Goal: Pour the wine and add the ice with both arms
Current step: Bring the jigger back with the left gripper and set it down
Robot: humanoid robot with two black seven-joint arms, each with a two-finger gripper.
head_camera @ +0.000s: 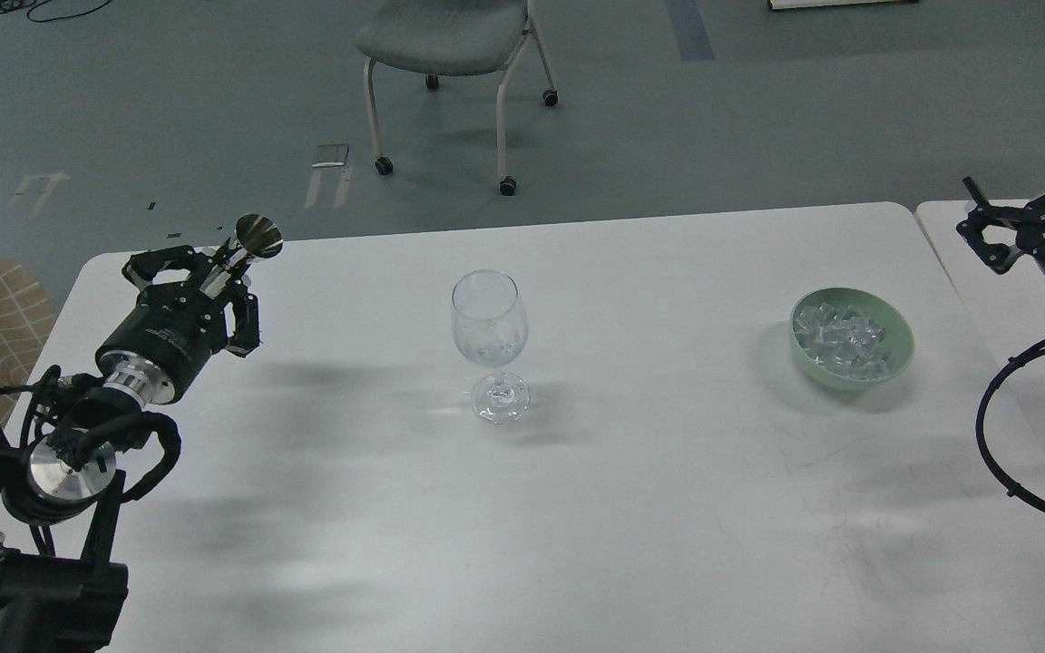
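Two black arms frame a white bench (631, 508) whose near half lies bare. At the near left corner the left arm shows its thick base, a round silver joint cap and looping black cables, then rises away toward the far left edge of the bench. Its left gripper (214, 277) ends there with its fingers (249, 322) closed around a shiny metal tool (250, 243) — a slim handle ending in a round polished cup or disc that sticks out past the fingertips, just over the bench's far edge.

Farther in, near the middle of the bench, a clear wine glass (489, 345) stands upright on its foot. Something pale and glassy sits low in its bowl; whether that is ice, liquid or only glare, I cannot tell. Well apart from it, to the right, a pale green bowl (896, 358) holds the ice (844, 340), a heap of small clear cubes.

At the right edge the right arm enters with a loop of black cable, over a second white surface just beside the bench. The right gripper (1026, 213) hangs above it, well clear of the bowl, its fingers (976, 195) spread — holding nothing.

Beyond the bench, on the grey floor, stands a grey chair (450, 36) on castors.
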